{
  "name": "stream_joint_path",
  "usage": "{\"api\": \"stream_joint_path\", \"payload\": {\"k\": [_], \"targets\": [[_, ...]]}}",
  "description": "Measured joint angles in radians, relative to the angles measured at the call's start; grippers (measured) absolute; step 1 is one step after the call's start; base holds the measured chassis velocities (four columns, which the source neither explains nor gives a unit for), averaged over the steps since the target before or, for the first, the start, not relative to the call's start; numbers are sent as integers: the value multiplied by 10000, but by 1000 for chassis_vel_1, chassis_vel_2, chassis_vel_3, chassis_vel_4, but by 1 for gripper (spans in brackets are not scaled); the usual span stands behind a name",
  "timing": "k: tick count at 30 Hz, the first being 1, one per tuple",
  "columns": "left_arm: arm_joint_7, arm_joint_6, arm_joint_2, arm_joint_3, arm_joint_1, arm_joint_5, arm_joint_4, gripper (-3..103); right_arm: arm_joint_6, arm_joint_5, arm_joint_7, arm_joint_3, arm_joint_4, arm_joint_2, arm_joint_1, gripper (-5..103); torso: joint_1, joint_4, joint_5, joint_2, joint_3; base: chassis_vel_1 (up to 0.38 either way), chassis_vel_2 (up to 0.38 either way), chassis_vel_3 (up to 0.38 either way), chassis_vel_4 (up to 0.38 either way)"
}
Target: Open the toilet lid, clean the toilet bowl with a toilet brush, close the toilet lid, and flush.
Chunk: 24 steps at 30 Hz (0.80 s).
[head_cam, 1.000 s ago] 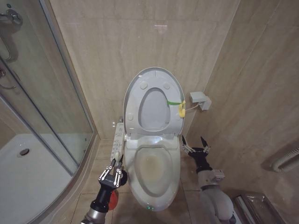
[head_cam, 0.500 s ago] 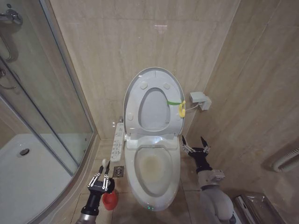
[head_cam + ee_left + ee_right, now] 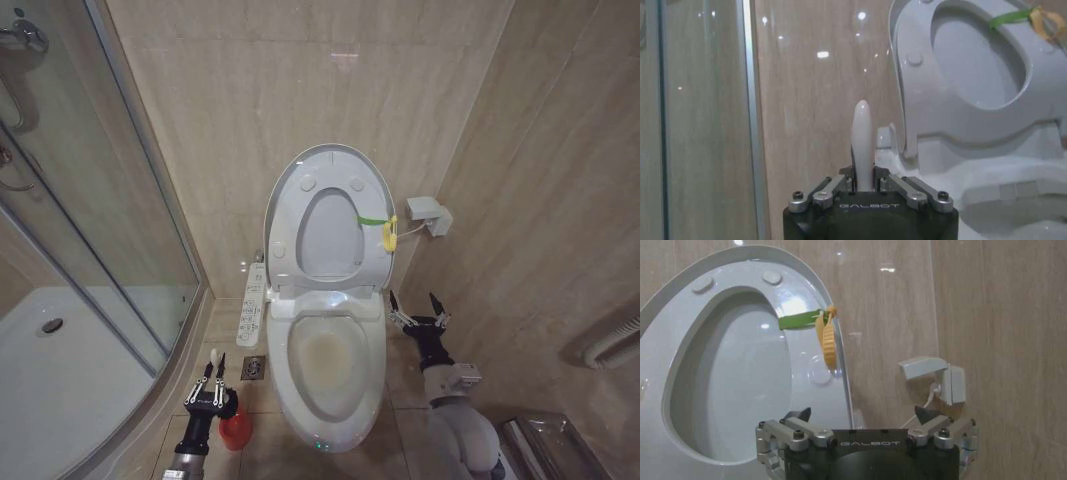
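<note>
The toilet lid (image 3: 325, 200) stands upright against the wall, also seen in the left wrist view (image 3: 973, 65) and the right wrist view (image 3: 740, 370). Below it the toilet bowl (image 3: 325, 355) lies uncovered, with yellowish stains inside. The toilet brush (image 3: 214, 354) is held to the left of the bowl, above its red cup (image 3: 237, 430). Its white handle (image 3: 862, 135) rises between the fingers of my left gripper (image 3: 210, 385), which is shut on it. My right gripper (image 3: 418, 305) hangs open to the right of the bowl and holds nothing (image 3: 862, 415).
A glass shower enclosure (image 3: 100, 200) with a white tray (image 3: 60, 370) takes up the left side. A control panel (image 3: 251, 305) sticks out at the toilet's left, above a floor drain (image 3: 253, 367). A wall box (image 3: 428, 213) and a metal bin (image 3: 550, 445) are on the right.
My left gripper moved down and left from the toilet's side, still shut on the brush handle. The right arm has stayed still.
</note>
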Motion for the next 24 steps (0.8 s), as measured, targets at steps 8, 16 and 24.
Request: {"api": "stream_joint_path", "payload": {"k": [8, 16, 24], "targets": [[78, -284, -70, 395, -457, -428, 1463, 18, 0, 0, 0, 0, 0, 0, 0, 100, 0, 2, 0, 0, 0, 0, 0, 0, 0], [261, -280, 15, 649, -820, -767, 1932, 18, 0, -1, 1, 0, 0, 0, 0, 100, 0, 1, 1, 0, 0, 0, 0, 0, 0], [388, -249, 48, 855, -1206, -944, 2513, 18, 0, 0, 1, 0, 0, 0, 0, 100, 0, 1, 1, 0, 0, 0, 0, 0, 0]]}}
